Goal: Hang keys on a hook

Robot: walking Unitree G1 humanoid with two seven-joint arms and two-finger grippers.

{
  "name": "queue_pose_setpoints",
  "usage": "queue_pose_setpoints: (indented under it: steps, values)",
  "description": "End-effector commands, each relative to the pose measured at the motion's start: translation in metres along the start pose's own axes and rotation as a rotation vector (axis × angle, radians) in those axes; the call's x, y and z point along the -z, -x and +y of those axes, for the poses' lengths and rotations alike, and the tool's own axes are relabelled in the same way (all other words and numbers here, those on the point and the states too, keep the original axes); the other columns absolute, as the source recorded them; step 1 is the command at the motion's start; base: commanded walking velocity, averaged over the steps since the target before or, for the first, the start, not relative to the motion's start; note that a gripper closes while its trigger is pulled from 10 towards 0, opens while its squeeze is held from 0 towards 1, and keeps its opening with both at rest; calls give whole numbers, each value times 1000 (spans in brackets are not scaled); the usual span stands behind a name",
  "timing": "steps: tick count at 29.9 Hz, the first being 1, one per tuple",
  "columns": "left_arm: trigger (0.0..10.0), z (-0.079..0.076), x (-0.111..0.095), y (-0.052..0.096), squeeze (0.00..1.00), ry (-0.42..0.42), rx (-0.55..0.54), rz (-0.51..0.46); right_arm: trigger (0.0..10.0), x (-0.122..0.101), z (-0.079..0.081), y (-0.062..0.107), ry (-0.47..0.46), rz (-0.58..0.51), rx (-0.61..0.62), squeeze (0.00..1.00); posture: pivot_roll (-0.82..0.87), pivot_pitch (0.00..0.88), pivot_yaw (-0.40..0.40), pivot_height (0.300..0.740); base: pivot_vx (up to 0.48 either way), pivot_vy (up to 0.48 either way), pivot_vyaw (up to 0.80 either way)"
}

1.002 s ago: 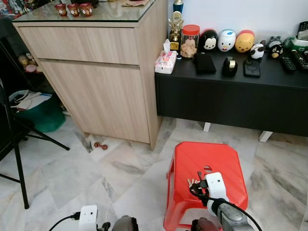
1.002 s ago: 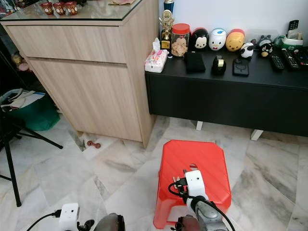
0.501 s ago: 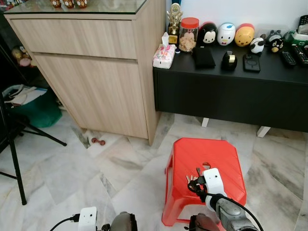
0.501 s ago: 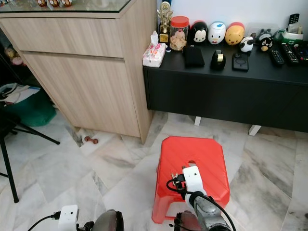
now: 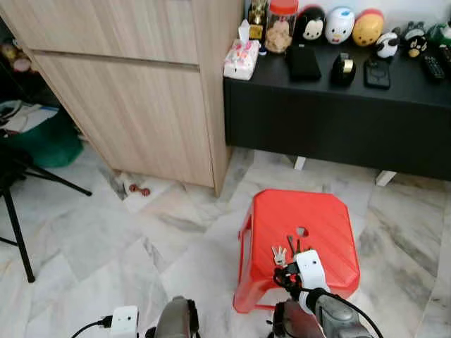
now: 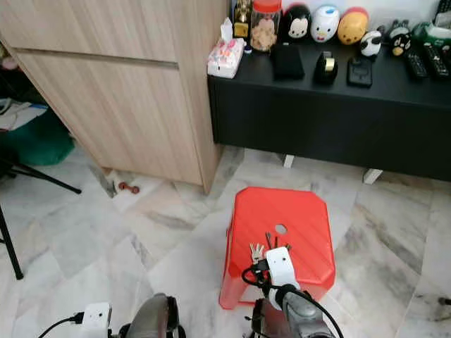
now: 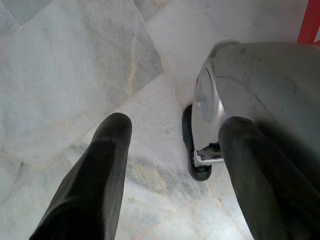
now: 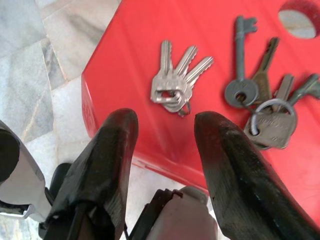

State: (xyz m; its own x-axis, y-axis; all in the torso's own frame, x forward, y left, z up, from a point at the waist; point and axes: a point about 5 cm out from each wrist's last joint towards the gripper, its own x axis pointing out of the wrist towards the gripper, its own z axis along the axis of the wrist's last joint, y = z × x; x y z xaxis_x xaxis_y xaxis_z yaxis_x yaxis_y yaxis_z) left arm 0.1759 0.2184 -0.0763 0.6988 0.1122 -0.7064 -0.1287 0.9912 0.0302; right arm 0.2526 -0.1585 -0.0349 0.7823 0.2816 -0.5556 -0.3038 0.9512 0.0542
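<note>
Two bunches of keys lie on a red plastic stool: a silver bunch and a darker bunch on a ring. In the head view the silver keys sit near the stool's front edge, just ahead of my right wrist's white camera block. My right gripper is open above the stool's front edge, its two black fingers short of the silver bunch and touching nothing. My left gripper hangs open over the marble floor beside my silver leg.
A tall wooden cabinet stands at the back left. A low black sideboard with toys, a jar and remotes runs along the back right. A black tripod leg, a green bag and a small brown object are on the left floor.
The head camera has tilted down and closed in, so the stool sits higher in view. The keys now show ahead of the right wrist. The keys have not moved.
</note>
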Motion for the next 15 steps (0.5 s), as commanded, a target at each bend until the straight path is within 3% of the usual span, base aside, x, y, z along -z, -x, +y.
queue_pose_setpoints:
  steps: [1, 15]
  values:
    - [10000, -2, 10, 3, 0, -6, 14, 20, 10000, 6, 2, 2, -12, 9, -4, 0, 78, 256, 9, 638, 0, 0, 0]
    - [10000, -11, 0, 4, 0, -4, 28, -83, 10000, -8, -8, 4, -44, -105, 36, 0, 80, 283, 1, 638, 0, 0, 0]
